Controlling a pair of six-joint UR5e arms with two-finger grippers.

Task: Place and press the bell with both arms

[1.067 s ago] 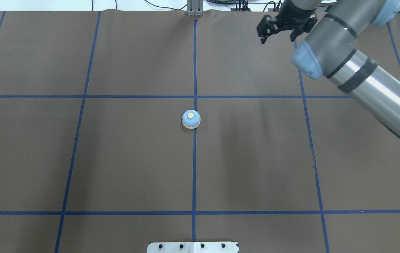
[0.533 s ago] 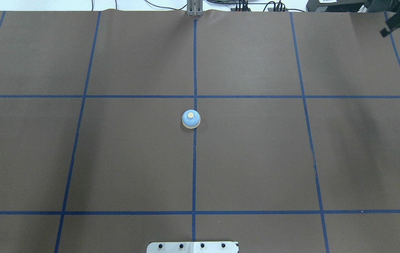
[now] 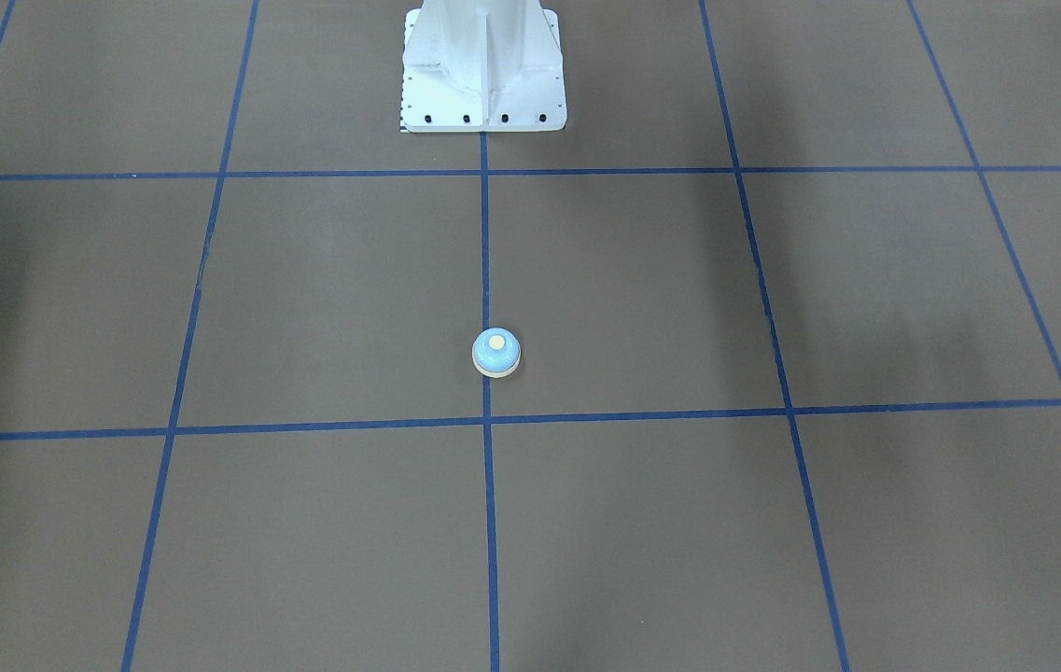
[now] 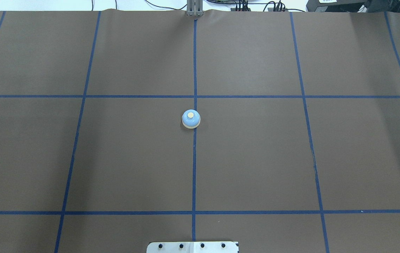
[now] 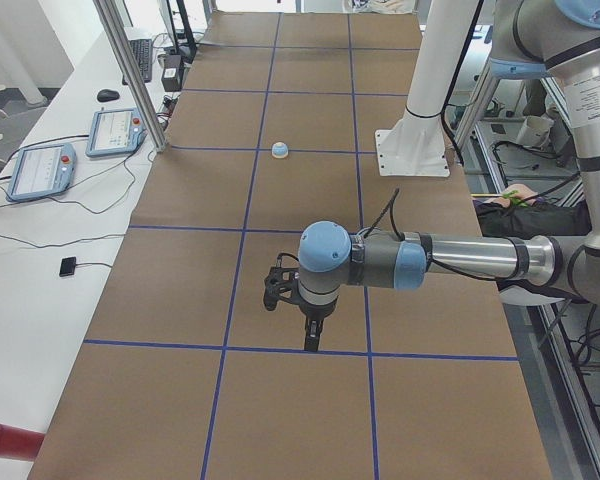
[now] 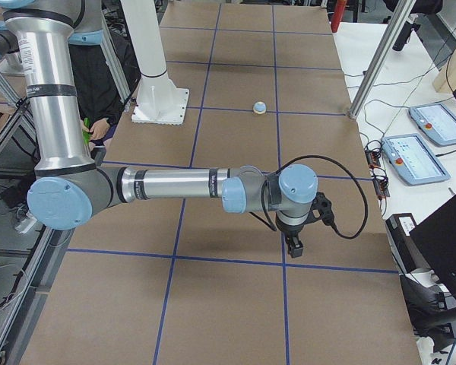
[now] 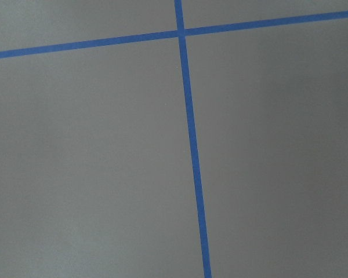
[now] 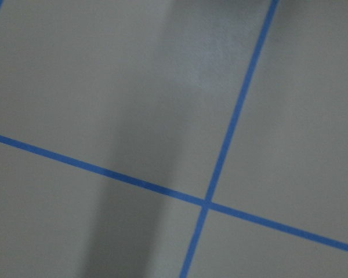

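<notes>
Bell [image 4: 191, 119]: light-blue dome, cream button up, upright on the centre tape line [image 4: 194, 168]. My left arm [image 5: 460, 258] and right arm [image 6: 175, 185] stretch low, well apart from it.

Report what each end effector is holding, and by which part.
Nothing seems held. The bell stands free on the table, apart from the left end effector and the right end effector.

The bell [image 4: 191, 119] stands upright on the worktop [image 4: 256, 158], well beyond the white base plate [image 4: 192, 247], on the same tape line [image 4: 194, 168].
</notes>
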